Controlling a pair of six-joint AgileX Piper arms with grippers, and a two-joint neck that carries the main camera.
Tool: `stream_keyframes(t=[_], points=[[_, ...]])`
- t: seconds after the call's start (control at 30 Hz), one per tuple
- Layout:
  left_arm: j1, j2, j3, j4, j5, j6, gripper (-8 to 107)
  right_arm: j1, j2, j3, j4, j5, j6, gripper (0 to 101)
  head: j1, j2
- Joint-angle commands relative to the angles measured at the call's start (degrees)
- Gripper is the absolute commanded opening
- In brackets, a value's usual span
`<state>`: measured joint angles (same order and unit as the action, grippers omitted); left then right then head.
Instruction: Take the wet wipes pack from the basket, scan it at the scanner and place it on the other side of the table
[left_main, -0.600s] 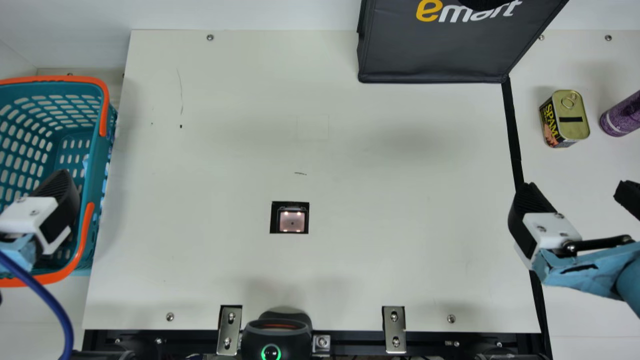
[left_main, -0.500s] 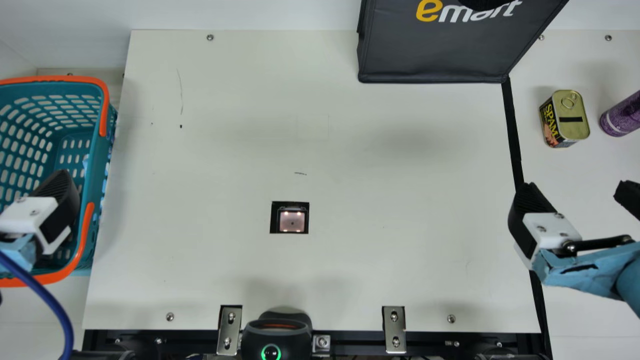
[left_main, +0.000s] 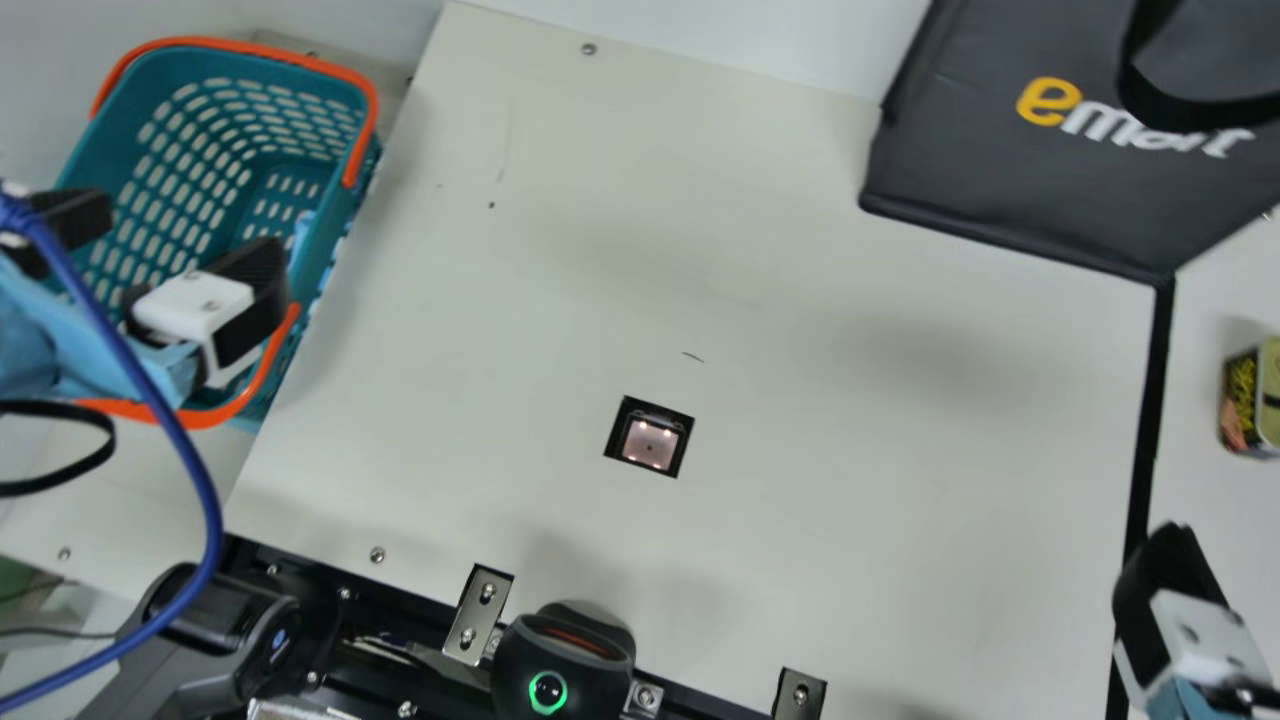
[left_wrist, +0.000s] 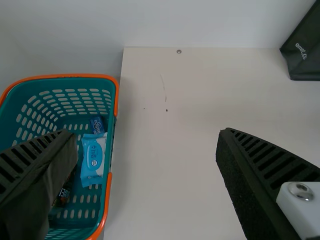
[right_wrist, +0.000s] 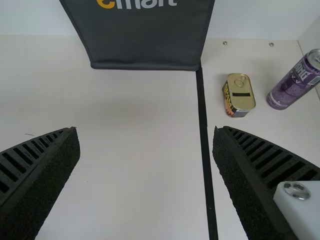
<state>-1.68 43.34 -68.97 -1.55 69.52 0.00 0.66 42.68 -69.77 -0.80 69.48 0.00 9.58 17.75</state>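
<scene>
Main view, from overhead: a teal basket (left_main: 345, 215) with orange handles sits at the upper left, beside the cream table (left_main: 800, 480). The left gripper (left_main: 190, 230) is over the basket, its two black ribbed fingers spread apart with nothing between them. Set into the table near the middle is a small dark square scanner window (left_main: 650, 440), its pane lit by small lights. At the bottom edge is a black device (left_main: 560, 660) with a glowing green ring. A dark grey bag (left_main: 1010, 150) stands at the upper right, and a black strip (left_main: 1147, 430) runs down from its corner. Beyond the strip, at the right edge, is part of a gold-topped can (left_main: 1245, 400). The right gripper (left_main: 1165, 590) is partly in sight at the lower right.

Left wrist view: the fingers stand wide apart, pinching nothing. The blue and white wet wipes pack (left_wrist: 93, 162) lies inside the basket, along the wall nearest the table. Near one end of it is a small dark blue packet (left_wrist: 97, 125). A dark item (left_wrist: 63, 195), perhaps a bottle, is partly hidden behind one finger.

Right wrist view: this gripper's fingers are also spread wide, holding nothing. Past the black strip, the gold-topped can is near a taller purple can (right_wrist: 294, 82), and the bag stands at the strip's far end.
</scene>
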Motion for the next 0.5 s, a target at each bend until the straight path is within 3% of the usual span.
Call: stream_keyframes(t=[0.0,0.27,0.47], points=[[0.00,0.00,0.00,0.00,0.00,0.00,90,0.00,0.00,0.00,0.00,0.00,0.00,95,-1.66,0.67],[0.10,0.08,0.02,0.10,-0.06,-0.14,90,0.00,0.00,0.00,0.00,0.00,0.00,95,-1.66,0.67],[3.55,0.93,0.32,1.17,-0.49,-2.86,90,0.00,0.00,0.00,0.00,0.00,0.00,95,-1.66,0.67]])
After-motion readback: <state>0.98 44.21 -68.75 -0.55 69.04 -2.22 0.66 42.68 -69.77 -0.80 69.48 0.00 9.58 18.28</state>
